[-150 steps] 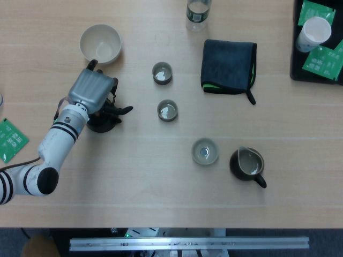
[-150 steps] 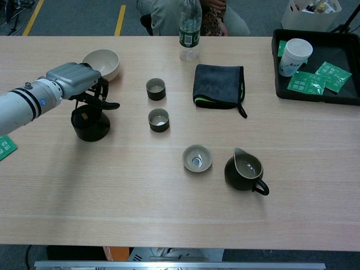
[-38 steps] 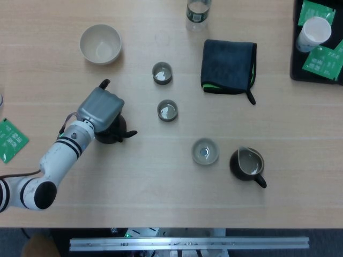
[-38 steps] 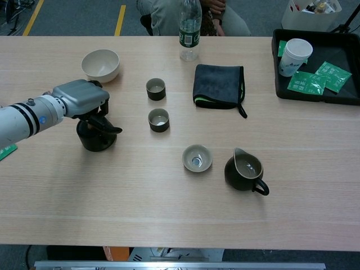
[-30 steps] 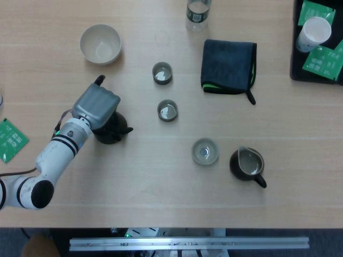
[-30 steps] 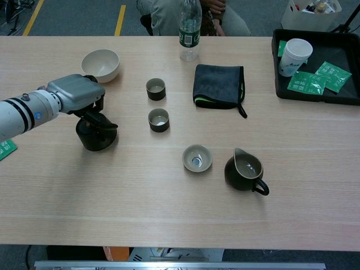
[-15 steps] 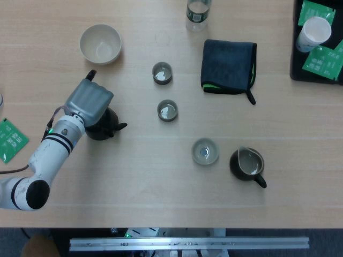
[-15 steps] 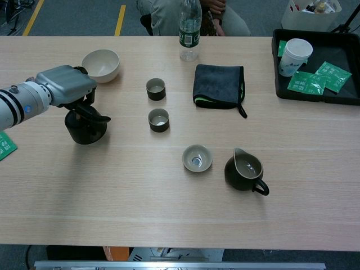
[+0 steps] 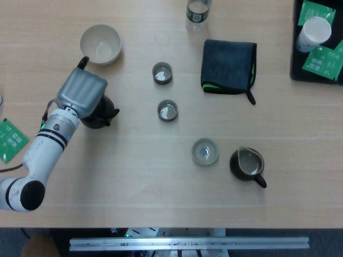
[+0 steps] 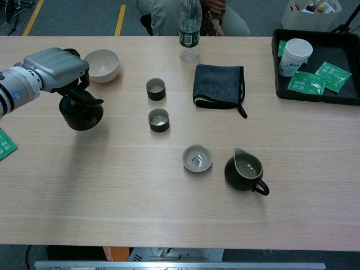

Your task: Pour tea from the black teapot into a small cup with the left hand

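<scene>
Presently, left hand [image 10: 53, 67]: fingers curled down over the black teapot [image 10: 82, 115], gripping it from above near the desk's left edge, just in front of the cream bowl [image 10: 102, 64]; whether the pot rests on the desk [image 10: 140, 197] or hangs just clear of it cannot be told. Right hand: in neither view.
Small dark cup [image 10: 156, 89] and a second dark cup [image 10: 159, 120]: one behind the other, mid-desk, well right of the teapot.
Pale shallow cup [image 10: 197, 158]: nearer the front edge, just beside the dark pitcher [image 10: 244, 171].
Folded dark cloth [image 10: 219, 85]: toward the back edge, right of the cups.
Water bottle [image 10: 190, 28]: at the back edge.
Black tray [image 10: 343, 56]: back right corner, holding a white paper cup [image 10: 294, 56] and green packets [image 10: 315, 80].
</scene>
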Motion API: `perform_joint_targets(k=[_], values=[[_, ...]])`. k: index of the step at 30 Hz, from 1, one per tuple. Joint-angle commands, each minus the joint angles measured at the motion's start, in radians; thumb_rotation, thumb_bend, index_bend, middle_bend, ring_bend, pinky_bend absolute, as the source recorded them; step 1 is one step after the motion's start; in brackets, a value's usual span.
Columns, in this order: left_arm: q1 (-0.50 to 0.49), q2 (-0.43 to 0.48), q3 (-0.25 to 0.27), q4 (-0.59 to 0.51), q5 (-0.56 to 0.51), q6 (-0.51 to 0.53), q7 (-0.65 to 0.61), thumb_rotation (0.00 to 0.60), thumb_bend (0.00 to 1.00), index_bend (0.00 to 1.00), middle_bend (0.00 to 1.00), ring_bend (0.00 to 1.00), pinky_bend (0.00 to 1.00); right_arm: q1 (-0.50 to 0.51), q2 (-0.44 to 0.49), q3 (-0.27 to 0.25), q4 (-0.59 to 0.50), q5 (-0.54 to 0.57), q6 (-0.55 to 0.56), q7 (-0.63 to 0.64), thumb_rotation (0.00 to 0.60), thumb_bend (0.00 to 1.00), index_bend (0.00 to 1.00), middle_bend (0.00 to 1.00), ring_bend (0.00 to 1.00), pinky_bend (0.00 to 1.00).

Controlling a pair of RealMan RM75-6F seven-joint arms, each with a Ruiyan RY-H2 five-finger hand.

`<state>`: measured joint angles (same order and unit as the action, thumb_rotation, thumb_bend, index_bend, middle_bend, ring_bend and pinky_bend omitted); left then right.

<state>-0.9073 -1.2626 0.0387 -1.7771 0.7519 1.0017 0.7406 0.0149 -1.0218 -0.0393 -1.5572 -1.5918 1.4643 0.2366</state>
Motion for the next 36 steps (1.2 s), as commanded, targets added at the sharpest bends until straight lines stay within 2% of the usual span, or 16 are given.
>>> perform_joint_targets(k=[1, 8, 11, 14, 17, 22, 26, 32, 36], values=[[0.012, 0.005, -0.007, -0.006, 0.017, 0.028, -0.006, 0.392, 0.22, 0.86, 1.00, 0.79, 0.10, 0.002, 0.000, 0.000, 0.000, -0.001, -0.002, -0.001, 0.600, 0.00, 0.17, 0.16, 0.04, 0.03], [0.025, 0.014, -0.007, 0.000, 0.056, 0.069, 0.024, 0.503, 0.22, 0.85, 1.00, 0.79, 0.10, 0.004, -0.002, 0.001, -0.004, -0.001, -0.004, -0.006, 0.600, 0.00, 0.17, 0.16, 0.04, 0.03], [0.024, 0.016, 0.003, -0.004, 0.048, 0.089, 0.077, 0.502, 0.22, 0.84, 1.00, 0.79, 0.10, 0.004, -0.002, 0.001, -0.006, 0.001, -0.004, -0.007, 0.600, 0.00, 0.17, 0.16, 0.04, 0.03], [0.019, 0.018, 0.014, -0.013, 0.038, 0.103, 0.137, 0.456, 0.22, 0.84, 1.00, 0.78, 0.10, 0.005, -0.002, 0.001, -0.007, 0.001, -0.005, -0.008, 0.600, 0.00, 0.17, 0.16, 0.04, 0.03], [0.012, 0.030, 0.008, -0.044, -0.018, 0.084, 0.150, 0.404, 0.22, 0.84, 1.00, 0.78, 0.10, 0.005, -0.002, 0.001, -0.008, 0.001, -0.005, -0.009, 0.600, 0.00, 0.17, 0.16, 0.04, 0.03], [-0.009, 0.061, -0.002, -0.075, -0.088, 0.035, 0.150, 0.347, 0.22, 0.85, 1.00, 0.78, 0.10, 0.005, -0.001, 0.001, -0.009, 0.001, -0.004, -0.009, 0.600, 0.00, 0.17, 0.16, 0.04, 0.03], [-0.018, 0.086, -0.009, -0.089, -0.113, -0.028, 0.105, 0.310, 0.22, 0.85, 1.00, 0.77, 0.10, 0.003, -0.001, 0.000, -0.008, 0.002, -0.003, -0.008, 0.600, 0.00, 0.17, 0.16, 0.04, 0.03], [-0.020, 0.117, -0.008, -0.081, -0.061, -0.117, 0.018, 0.251, 0.22, 0.85, 0.99, 0.77, 0.10, 0.000, 0.001, 0.000, -0.009, 0.002, 0.002, -0.008, 0.600, 0.00, 0.17, 0.16, 0.04, 0.03], [-0.013, 0.129, -0.017, -0.077, -0.029, -0.157, -0.056, 0.250, 0.22, 0.85, 0.99, 0.77, 0.10, 0.000, 0.001, 0.000, -0.010, 0.002, 0.003, -0.007, 0.600, 0.00, 0.17, 0.16, 0.04, 0.03]])
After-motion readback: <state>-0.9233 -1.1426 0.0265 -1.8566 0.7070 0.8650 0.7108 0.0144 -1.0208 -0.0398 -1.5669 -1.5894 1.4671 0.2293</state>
